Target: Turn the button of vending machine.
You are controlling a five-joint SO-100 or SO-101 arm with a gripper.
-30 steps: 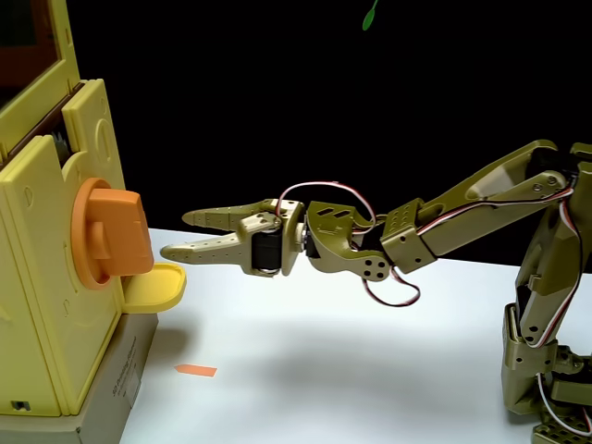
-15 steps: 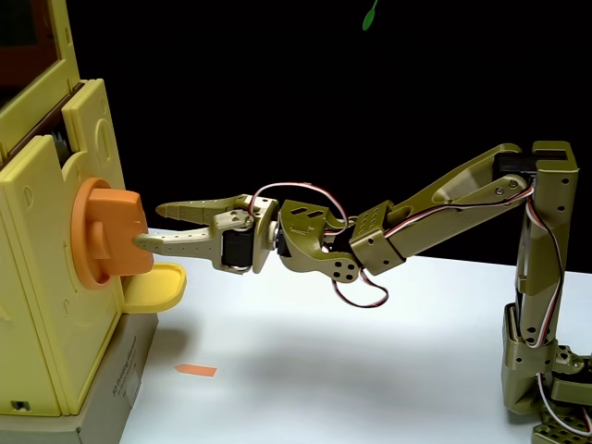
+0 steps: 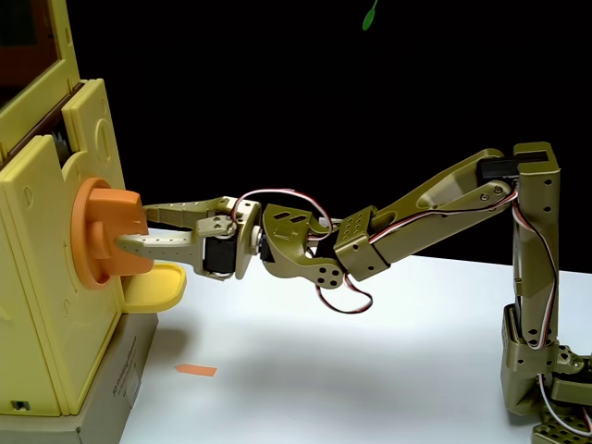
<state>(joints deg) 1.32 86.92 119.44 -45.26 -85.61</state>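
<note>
The yellow vending machine (image 3: 42, 305) stands at the left edge of the fixed view. Its orange button (image 3: 100, 220), a round disc with a thick bar, sticks out to the right. My olive gripper (image 3: 131, 228) reaches in from the right and is open. Its lower finger (image 3: 153, 244) lies across the front of the bar's lower part. The upper fingertip (image 3: 157, 212) sits at the bar's right edge, near its top. I cannot tell whether either finger presses on the bar.
A yellow rounded tray (image 3: 155, 289) juts out just under the button. The machine rests on a grey cardboard box (image 3: 118, 388). A small orange tape strip (image 3: 195, 371) lies on the white table (image 3: 370, 370). The arm's base (image 3: 541, 370) stands at the right.
The arm has stretched leftward over the last second. The open gripper went from just short of the button to having its fingers at the bar. The button has not visibly turned.
</note>
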